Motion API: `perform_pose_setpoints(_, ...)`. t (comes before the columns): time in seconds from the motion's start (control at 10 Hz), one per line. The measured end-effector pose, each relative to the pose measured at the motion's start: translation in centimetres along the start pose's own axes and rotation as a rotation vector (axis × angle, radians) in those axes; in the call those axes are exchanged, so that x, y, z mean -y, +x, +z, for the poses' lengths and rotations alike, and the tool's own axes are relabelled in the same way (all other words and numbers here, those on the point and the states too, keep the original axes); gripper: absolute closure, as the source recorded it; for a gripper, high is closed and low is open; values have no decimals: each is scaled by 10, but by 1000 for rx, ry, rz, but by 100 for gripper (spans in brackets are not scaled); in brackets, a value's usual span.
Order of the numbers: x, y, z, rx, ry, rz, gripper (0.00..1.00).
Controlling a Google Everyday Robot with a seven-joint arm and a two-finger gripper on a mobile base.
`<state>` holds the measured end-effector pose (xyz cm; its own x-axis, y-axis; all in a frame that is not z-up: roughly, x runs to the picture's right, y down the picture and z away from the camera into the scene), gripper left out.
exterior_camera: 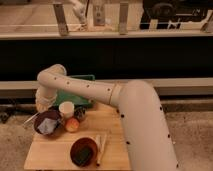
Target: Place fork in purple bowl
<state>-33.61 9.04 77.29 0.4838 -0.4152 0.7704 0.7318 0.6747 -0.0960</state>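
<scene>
The purple bowl sits at the left end of the wooden table. A thin pale piece that looks like the fork sticks out past the bowl's left rim, and something pale lies inside the bowl. My gripper points down just above the bowl's far rim, at the end of the white arm that reaches in from the right. The wrist hides most of the gripper.
A small white cup stands right of the gripper, with an orange fruit and a small dark object beside it. A reddish-brown bowl and light wooden sticks lie at the front. A green tray sits behind.
</scene>
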Motion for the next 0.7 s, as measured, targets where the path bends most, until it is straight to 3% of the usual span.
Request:
perform_pose_setpoints(0.4, -4, 1, -4, -1, 3, 2, 27)
perform_pose_setpoints(0.5, -5, 2, -5, 0, 3, 4, 21)
perform_pose_setpoints(0.7, -4, 1, -4, 4, -4, 2, 20)
